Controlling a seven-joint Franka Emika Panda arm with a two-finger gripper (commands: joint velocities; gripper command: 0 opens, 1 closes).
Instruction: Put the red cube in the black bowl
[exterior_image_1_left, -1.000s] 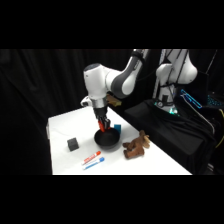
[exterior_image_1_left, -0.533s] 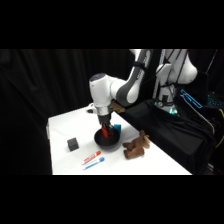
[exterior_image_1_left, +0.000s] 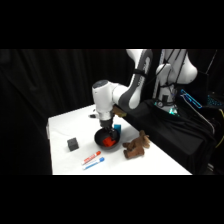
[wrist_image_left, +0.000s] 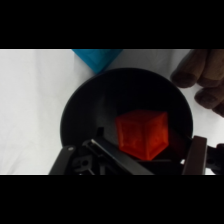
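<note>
The red cube (wrist_image_left: 142, 134) lies inside the black bowl (wrist_image_left: 85, 107), right of the bowl's middle in the wrist view. My gripper (wrist_image_left: 147, 152) hangs just above it, open, with a gap between each finger and the cube. From the side, the gripper (exterior_image_1_left: 106, 131) comes straight down over the black bowl (exterior_image_1_left: 100, 137), and the red cube (exterior_image_1_left: 108, 143) shows as a red spot within it.
A small teal-blue cube (exterior_image_1_left: 117, 128) sits right behind the bowl. A dark grey cube (exterior_image_1_left: 73, 144) stands to its left. A brown toy (exterior_image_1_left: 136, 146) lies to the right, and a red marker and a blue marker lie in front near the table edge.
The arm's wrist has shifted slightly to the right over the bowl. The gripper stays low above the bowl with the red cube beneath it.
</note>
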